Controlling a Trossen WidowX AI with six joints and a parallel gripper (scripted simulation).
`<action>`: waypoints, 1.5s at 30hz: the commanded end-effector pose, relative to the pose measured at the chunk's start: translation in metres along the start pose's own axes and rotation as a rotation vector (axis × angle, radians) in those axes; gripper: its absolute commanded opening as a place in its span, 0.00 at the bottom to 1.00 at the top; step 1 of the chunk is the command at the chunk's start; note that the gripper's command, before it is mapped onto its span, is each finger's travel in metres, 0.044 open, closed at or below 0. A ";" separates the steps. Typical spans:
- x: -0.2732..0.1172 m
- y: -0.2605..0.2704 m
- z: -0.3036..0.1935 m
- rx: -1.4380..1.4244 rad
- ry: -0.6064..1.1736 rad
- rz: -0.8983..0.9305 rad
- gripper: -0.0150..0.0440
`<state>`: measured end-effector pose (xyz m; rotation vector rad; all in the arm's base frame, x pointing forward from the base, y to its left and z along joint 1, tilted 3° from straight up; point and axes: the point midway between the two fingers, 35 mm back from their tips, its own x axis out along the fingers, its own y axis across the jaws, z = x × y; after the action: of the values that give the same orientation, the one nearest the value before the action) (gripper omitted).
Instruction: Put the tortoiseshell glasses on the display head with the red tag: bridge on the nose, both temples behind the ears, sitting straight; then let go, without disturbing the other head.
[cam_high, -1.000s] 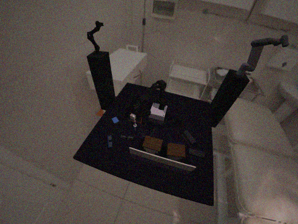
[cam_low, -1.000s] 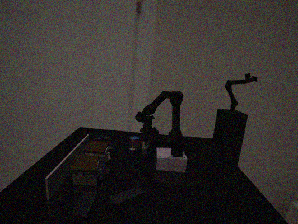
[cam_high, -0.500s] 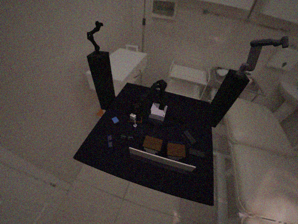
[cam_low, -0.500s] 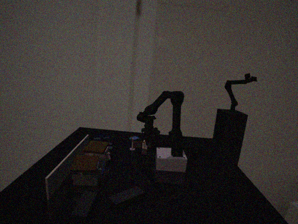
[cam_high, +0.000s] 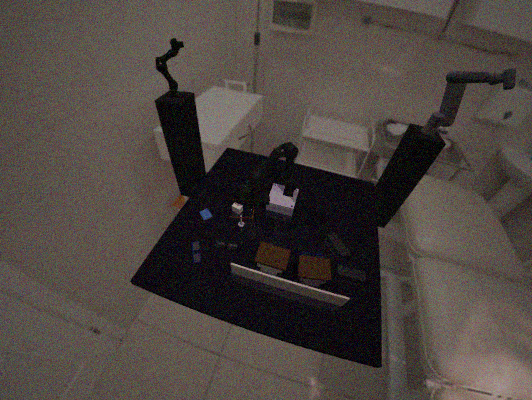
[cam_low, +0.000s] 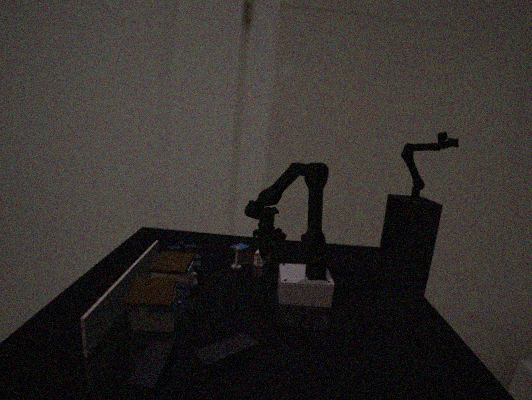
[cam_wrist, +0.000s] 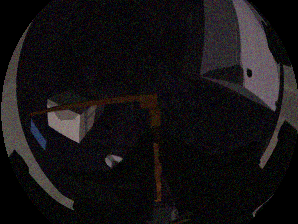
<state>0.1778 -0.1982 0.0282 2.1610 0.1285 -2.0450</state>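
Observation:
The tortoiseshell glasses (cam_wrist: 156, 118) show in the wrist view as thin orange-brown bars meeting at a corner; they also show faintly in the top view (cam_high: 248, 217). My gripper (cam_low: 269, 254) is shut on them, above the table; its fingertips are lost in the dark. Two pale blocks with brown tops, which look like the display heads, stand side by side: one (cam_high: 273, 253) (cam_low: 171, 262) nearer the small white stand, the other (cam_high: 315, 267) (cam_low: 151, 290) beyond it. The glasses are apart from both. The red tag cannot be made out in any view.
A white block (cam_high: 237, 207) (cam_low: 255, 259) (cam_wrist: 65, 122) and a small round white stand (cam_high: 241, 224) (cam_low: 236, 266) (cam_wrist: 114, 160) are near the glasses. A long pale-edged panel (cam_high: 290, 285) (cam_low: 120, 280) stands behind the heads. A blue square (cam_high: 206, 214) and dark flat pieces lie around.

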 end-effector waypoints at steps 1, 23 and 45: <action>0.001 -0.001 0.000 0.003 -0.002 -0.003 0.25; -0.031 0.001 -0.011 0.003 0.000 -0.002 0.25; -0.059 -0.038 -0.053 0.003 0.003 -0.009 0.25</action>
<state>0.2145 -0.1584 0.0881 2.1726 0.1355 -2.0431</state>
